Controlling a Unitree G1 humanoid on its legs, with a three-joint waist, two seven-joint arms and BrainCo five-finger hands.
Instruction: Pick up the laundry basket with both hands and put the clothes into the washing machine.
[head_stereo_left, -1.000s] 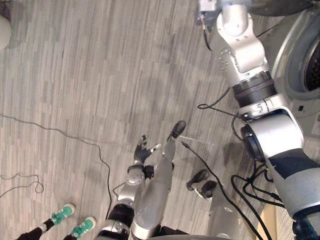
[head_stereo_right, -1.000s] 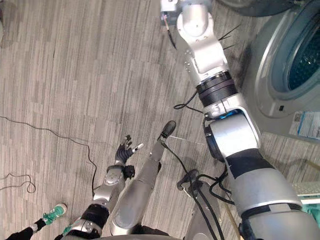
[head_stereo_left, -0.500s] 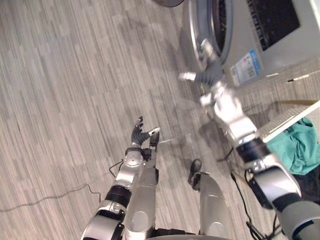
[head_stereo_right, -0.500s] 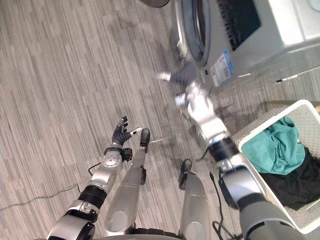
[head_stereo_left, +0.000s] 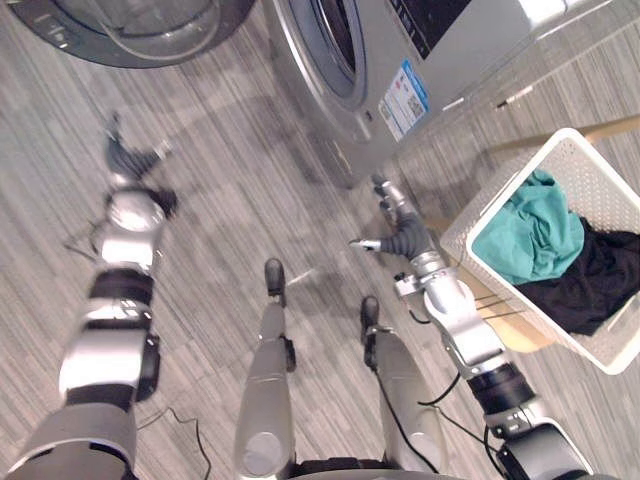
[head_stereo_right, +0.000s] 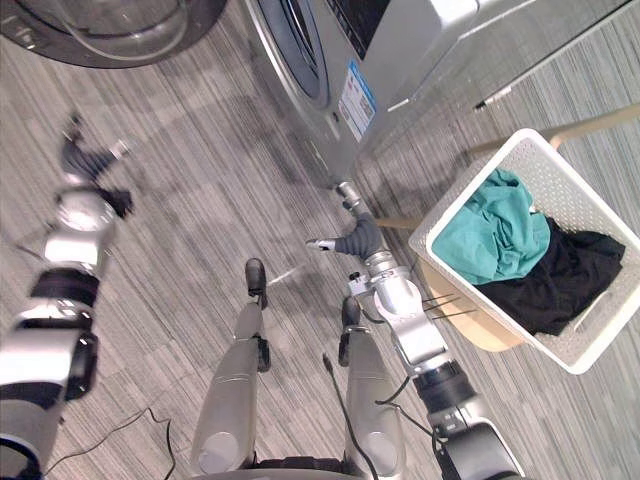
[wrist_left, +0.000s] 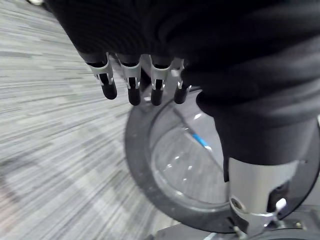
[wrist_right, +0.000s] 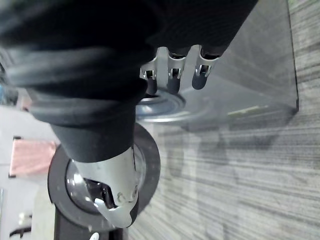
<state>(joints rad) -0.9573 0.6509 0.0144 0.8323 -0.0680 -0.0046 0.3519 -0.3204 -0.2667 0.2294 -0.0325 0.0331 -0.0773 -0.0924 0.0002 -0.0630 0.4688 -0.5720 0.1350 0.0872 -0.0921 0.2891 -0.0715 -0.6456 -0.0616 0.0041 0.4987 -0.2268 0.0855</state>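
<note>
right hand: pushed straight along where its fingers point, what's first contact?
Most likely the front of the washing machine. The right hand is open and its fingers aim at the panel, with nothing standing in between. Depth is unclear, so I can't say how close it is.

Grey floor (head_stereo_left: 220, 210) of streaked tiles is running across the whole room, the grain keeping the same direction throughout. Soft light is laying a pale sheen over it in places. At the right a low stand of light wood (head_stereo_right: 478, 335) is sitting on the floor. Farther off, something pinkish (wrist_right: 30, 157) is showing against a pale surface, too blurred to tell.
</note>
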